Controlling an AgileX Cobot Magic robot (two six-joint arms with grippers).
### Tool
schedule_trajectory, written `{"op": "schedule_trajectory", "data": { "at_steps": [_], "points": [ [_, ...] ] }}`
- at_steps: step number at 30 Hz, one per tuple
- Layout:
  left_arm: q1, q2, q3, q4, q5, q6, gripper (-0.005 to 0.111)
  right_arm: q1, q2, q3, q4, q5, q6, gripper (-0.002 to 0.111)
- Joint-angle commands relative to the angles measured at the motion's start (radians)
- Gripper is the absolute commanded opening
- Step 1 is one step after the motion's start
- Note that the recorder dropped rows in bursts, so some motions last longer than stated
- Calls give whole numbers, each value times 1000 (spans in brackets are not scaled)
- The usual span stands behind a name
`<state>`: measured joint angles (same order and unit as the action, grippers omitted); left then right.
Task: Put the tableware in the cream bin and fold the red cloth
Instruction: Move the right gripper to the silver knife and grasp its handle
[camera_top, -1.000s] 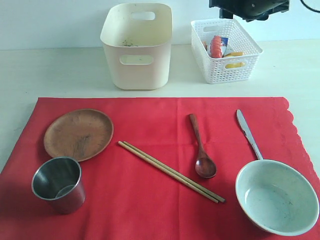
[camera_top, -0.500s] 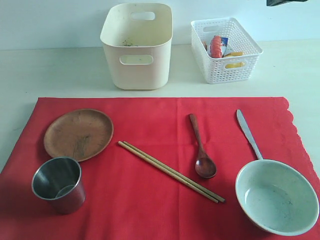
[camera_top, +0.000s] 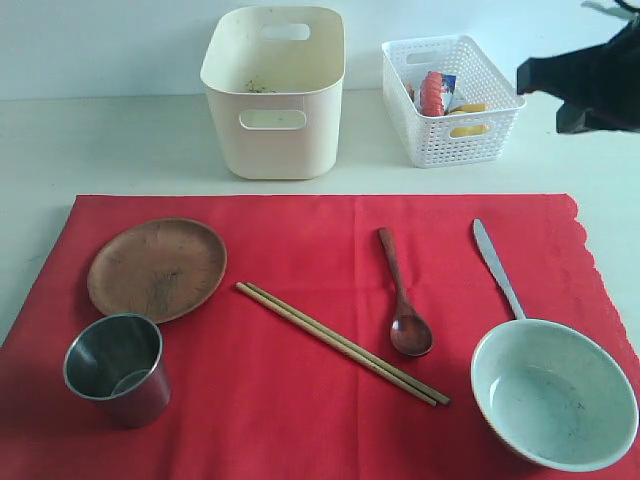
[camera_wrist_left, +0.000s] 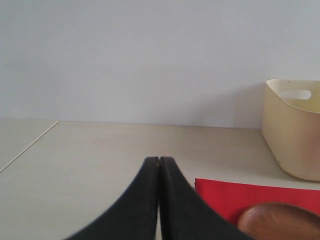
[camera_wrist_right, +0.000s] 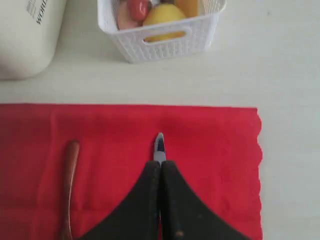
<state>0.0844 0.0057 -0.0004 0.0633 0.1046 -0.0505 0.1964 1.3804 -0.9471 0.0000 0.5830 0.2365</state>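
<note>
On the red cloth (camera_top: 300, 240) lie the brown plate (camera_top: 157, 268), steel cup (camera_top: 117, 368), chopsticks (camera_top: 342, 343), dark spoon (camera_top: 402, 295), silver knife (camera_top: 497, 267) and pale bowl (camera_top: 553, 392). The cream bin (camera_top: 273, 90) stands behind the cloth. My right arm (camera_top: 590, 85) hangs high at the right edge. Its gripper (camera_wrist_right: 160, 162) is shut and empty, and the knife's tip (camera_wrist_right: 159, 145) shows on the cloth far below it. My left gripper (camera_wrist_left: 159, 159) is shut and empty over bare table beside the cloth's corner (camera_wrist_left: 235, 195) and the plate (camera_wrist_left: 280, 222).
A white lattice basket (camera_top: 450, 85) with food items stands right of the cream bin, left of my right arm. Bare pale table runs behind and left of the cloth. The cloth's scalloped edge (camera_wrist_right: 259, 165) is on the right side.
My right arm has left the top edge of the exterior view and now hangs lower, at the right edge. Nothing on the cloth has moved.
</note>
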Motion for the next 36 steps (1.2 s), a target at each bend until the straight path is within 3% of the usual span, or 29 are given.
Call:
{"op": "schedule_trajectory", "data": {
  "at_steps": [1, 16, 25, 36],
  "points": [
    [-6, -6, 0, 1, -2, 3, 3, 1, -4, 89, 0, -38, -33, 0],
    [-6, -6, 0, 1, -2, 3, 3, 1, 118, 227, 35, -123, -61, 0],
    [-6, -6, 0, 1, -2, 3, 3, 133, 263, 227, 21, -197, -78, 1],
    [-6, -6, 0, 1, -2, 3, 3, 135, 389, 225, -144, -271, 89, 37]
  ]
}}
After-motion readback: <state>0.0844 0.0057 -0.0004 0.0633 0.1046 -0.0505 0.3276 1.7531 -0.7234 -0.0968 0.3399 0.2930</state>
